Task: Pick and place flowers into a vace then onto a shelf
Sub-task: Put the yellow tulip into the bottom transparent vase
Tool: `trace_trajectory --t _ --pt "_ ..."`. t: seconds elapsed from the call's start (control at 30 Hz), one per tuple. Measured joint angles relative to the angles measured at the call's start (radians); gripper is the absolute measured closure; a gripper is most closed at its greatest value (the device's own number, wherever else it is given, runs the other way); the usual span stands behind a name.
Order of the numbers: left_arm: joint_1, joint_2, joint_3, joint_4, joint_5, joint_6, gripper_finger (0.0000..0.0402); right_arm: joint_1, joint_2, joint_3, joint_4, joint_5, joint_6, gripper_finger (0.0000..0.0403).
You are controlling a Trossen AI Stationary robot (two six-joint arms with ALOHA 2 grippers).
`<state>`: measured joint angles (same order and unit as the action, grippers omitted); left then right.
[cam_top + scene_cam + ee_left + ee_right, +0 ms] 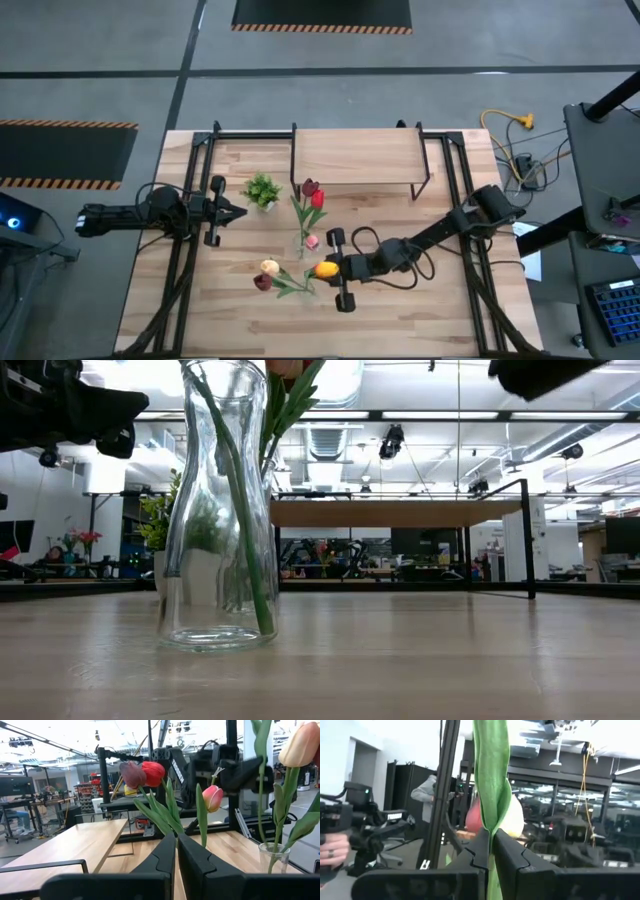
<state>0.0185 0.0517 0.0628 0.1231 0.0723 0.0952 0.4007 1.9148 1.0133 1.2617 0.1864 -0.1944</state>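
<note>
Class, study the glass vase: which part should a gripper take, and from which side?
Probably the narrow neck of the vase, approached level from the side. It tapers there above a wide body, and the tulips standing in it fill the mouth, so a grip from above looks blocked.

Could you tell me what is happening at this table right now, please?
The right gripper is shut on a yellow tulip, held by its stem near the table's middle. The glass vase already holds several flowers, including red and maroon ones. Two more tulips stand in a second glass vase beside the right gripper. The left gripper waits shut near the small leafy plant. The shelf at the back carries nothing yet.
</note>
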Motion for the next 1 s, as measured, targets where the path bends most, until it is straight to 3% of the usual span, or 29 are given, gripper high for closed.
trace_trajectory --t 0.63,0.77,1.0 --pt "0.000 0.000 0.000 0.000 0.000 0.000 0.0398 0.002 0.098 -0.013 0.020 0.000 0.071 0.0387" --pt "0.000 0.000 0.000 0.000 0.000 0.000 0.0398 0.002 0.098 -0.013 0.009 -0.002 0.065 0.0356" --pt "0.000 0.000 0.000 0.000 0.000 0.000 0.0398 0.002 0.088 -0.014 -0.039 -0.002 0.064 0.0267"
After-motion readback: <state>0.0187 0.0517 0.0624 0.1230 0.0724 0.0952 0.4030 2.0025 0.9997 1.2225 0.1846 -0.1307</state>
